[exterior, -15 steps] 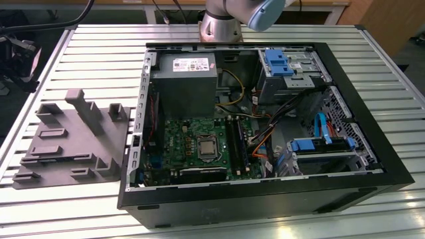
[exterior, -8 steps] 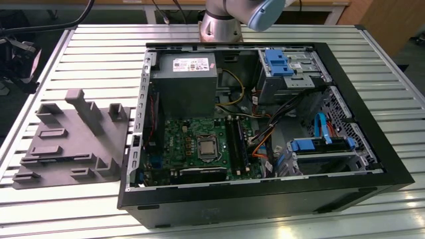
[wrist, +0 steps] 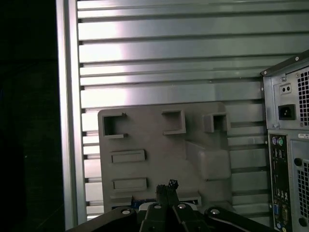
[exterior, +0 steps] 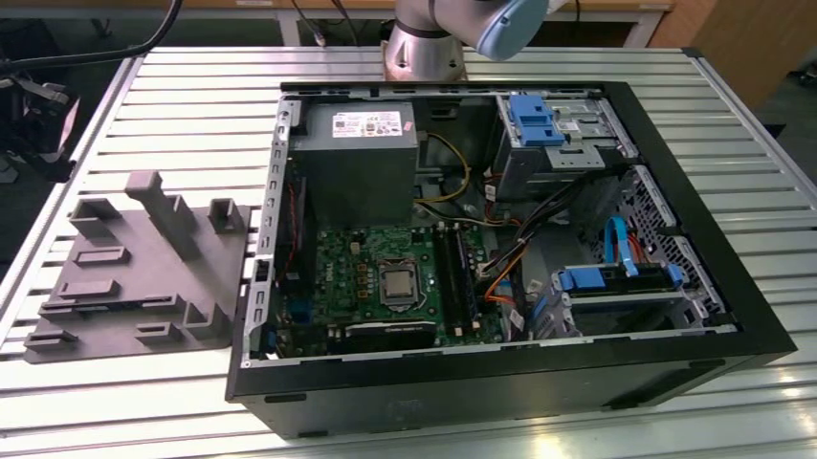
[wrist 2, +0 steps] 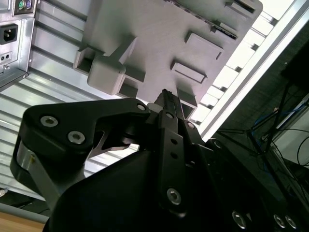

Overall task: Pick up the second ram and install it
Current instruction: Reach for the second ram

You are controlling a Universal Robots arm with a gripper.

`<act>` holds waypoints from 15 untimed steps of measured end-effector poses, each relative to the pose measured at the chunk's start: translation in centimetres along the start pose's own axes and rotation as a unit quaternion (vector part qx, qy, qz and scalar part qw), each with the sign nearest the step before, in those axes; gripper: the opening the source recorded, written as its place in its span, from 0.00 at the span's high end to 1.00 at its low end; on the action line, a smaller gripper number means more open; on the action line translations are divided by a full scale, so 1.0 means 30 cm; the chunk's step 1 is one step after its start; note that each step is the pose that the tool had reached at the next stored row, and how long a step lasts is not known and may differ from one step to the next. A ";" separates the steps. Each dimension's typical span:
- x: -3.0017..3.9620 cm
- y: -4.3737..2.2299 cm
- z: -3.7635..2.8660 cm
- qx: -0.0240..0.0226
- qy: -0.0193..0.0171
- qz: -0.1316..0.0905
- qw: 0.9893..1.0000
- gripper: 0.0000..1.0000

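Tray [exterior: 141, 282] beside open case [exterior: 485, 402], on table [exterior: 191, 115]

I see a grey moulded tray [exterior: 141, 277] lying on the slatted metal table [exterior: 191, 96], just beside the open computer case [exterior: 511, 382].

The exterior view looks down steeply from above the near edge of the slatted table [exterior: 191, 86]. It faces the far edge, where the arm's base [exterior: 422, 48] stands. It sits far enough back to take in the whole open computer case [exterior: 715, 287] and the grey moulded tray [exterior: 141, 287] beside it, toward the exterior view's left.

The first wrist view looks nearly straight down past the gripper [wrist: 167, 185] onto the tray and the case's rear panel [wrist: 287, 145]. The second wrist view is tilted, close behind the gripper's body, and looks across the tray to a table edge.

All three views share the tray and the slats around it. Both wrist views also share the rear panel.
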State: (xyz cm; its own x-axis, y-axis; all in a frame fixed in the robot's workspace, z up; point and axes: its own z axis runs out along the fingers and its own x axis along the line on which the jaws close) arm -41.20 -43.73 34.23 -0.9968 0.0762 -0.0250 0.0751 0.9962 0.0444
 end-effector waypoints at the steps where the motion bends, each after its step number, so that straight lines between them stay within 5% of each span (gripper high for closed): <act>1: 0.000 -0.001 0.001 0.000 0.000 0.000 1.000 0.89; 15: 0.006 -0.023 0.018 0.000 0.000 0.000 1.000 0.89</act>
State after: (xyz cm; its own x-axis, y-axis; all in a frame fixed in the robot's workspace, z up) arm -41.41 -44.37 33.64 -0.9968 0.0762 -0.0250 0.0751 0.9962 0.0444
